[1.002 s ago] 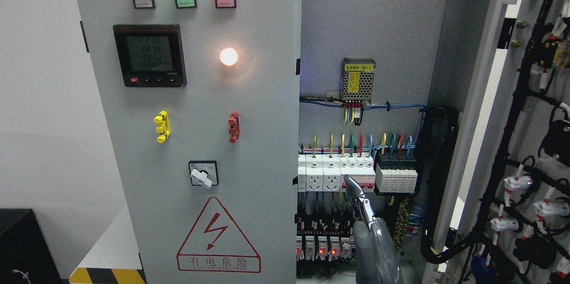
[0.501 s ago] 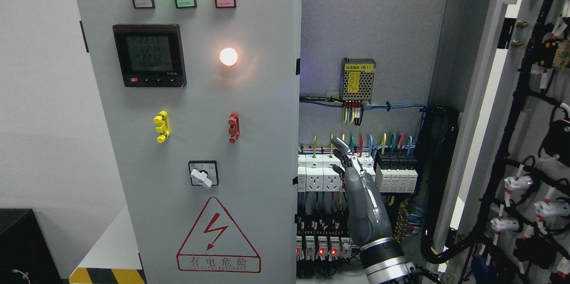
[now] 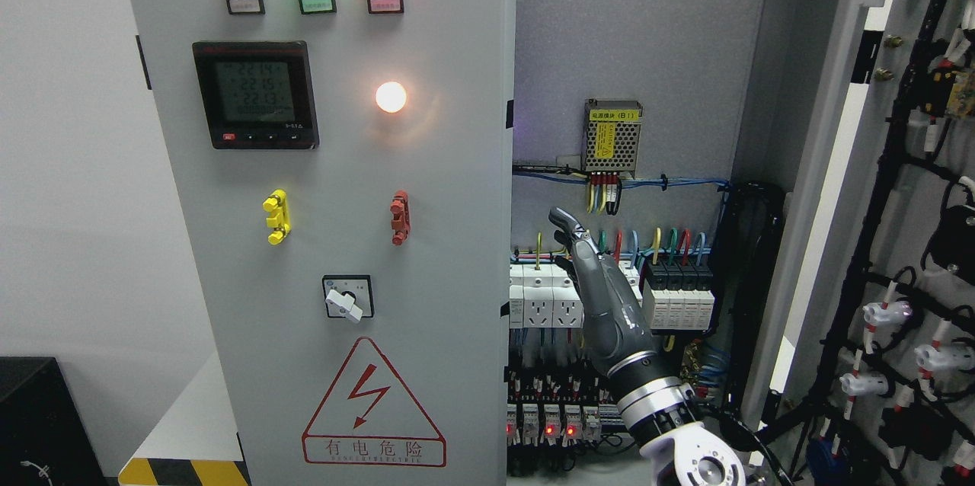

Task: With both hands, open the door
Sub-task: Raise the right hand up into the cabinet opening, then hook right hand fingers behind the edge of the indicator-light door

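Right hand fingers extended – empty, inside open cabinet, grey door left

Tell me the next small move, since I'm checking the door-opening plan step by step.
Probably slide the right robot hand sideways toward the picture's left until its fingers reach the free edge of the left door. That door looks closed, while the right door already stands swung open. The robot hand is raised, holding nothing, in front of the breakers, apart from the edge.
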{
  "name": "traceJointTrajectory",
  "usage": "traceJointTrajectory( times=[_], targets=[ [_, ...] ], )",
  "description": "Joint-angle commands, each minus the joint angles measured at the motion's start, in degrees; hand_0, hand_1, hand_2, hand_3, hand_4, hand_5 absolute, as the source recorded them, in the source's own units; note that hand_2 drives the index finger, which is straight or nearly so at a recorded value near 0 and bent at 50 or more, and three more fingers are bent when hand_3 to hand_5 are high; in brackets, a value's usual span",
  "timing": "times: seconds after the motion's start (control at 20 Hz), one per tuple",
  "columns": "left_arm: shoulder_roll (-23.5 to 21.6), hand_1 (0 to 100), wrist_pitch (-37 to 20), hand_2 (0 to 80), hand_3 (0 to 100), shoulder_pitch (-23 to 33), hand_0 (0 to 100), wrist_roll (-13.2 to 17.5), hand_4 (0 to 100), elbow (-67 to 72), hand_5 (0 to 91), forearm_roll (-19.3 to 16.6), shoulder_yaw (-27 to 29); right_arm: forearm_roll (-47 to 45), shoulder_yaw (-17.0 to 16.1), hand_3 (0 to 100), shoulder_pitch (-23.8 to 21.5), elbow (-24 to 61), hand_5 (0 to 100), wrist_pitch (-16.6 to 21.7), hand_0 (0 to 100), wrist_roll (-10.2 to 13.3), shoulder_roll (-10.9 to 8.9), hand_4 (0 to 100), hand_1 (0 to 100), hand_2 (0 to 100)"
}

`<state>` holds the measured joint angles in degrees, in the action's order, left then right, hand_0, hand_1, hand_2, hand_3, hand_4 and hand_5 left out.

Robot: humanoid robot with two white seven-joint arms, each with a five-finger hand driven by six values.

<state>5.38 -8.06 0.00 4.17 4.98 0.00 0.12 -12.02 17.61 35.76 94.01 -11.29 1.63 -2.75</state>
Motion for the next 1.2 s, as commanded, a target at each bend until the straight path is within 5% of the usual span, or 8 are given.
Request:
traceJointTrajectory(
  times=[0.0, 0.25, 0.45, 0.9, 1.05, 1.15],
  targets=[
    [0.6, 0, -0.02, 0.0, 0, -0.09, 0, 0.05, 0, 0.03, 0.0, 1.84, -0.03, -1.68, -2.58, 0, 3.0, -8.14, 0, -0.75, 0, -1.62, 0.29, 0, 0, 0],
    [0.6, 0, -0.02, 0.0, 0, -0.09, 0, 0.05, 0, 0.03, 0.0, 1.76, -0.03, -5.81, -2.58, 0, 4.31, -8.05, 0, -1.46, 0, -4.08, 0.02, 0, 0, 0],
    [0.6, 0, -0.02, 0.0, 0, -0.09, 0, 0.05, 0, 0.03, 0.0, 1.76, -0.03, -6.26, -2.66, 0, 4.4, -7.35, 0, -1.46, 0, -8.21, -0.07, 0, 0, 0],
    [0.51, 0, -0.02, 0.0, 0, -0.09, 0, 0.05, 0, 0.03, 0.0, 1.76, -0.03, -11.0, -5.21, 0, 6.16, -7.61, 0, -6.46, 0, -9.01, -0.07, 0, 0, 0],
    [0.6, 0, -0.02, 0.0, 0, -0.17, 0, 0.05, 0, 0.03, 0.0, 1.84, -0.03, -10.83, -5.74, 0, 6.34, -7.43, 0, -6.73, 0, -15.94, 0.02, 0, 0, 0],
    [0.51, 0, -0.02, 0.0, 0, -0.17, 0, 0.05, 0, 0.03, 0.0, 1.76, -0.03, -10.83, -6.7, 0, 6.43, -7.43, 0, -6.91, 0, -16.74, 0.2, 0, 0, 0]
  ],
)
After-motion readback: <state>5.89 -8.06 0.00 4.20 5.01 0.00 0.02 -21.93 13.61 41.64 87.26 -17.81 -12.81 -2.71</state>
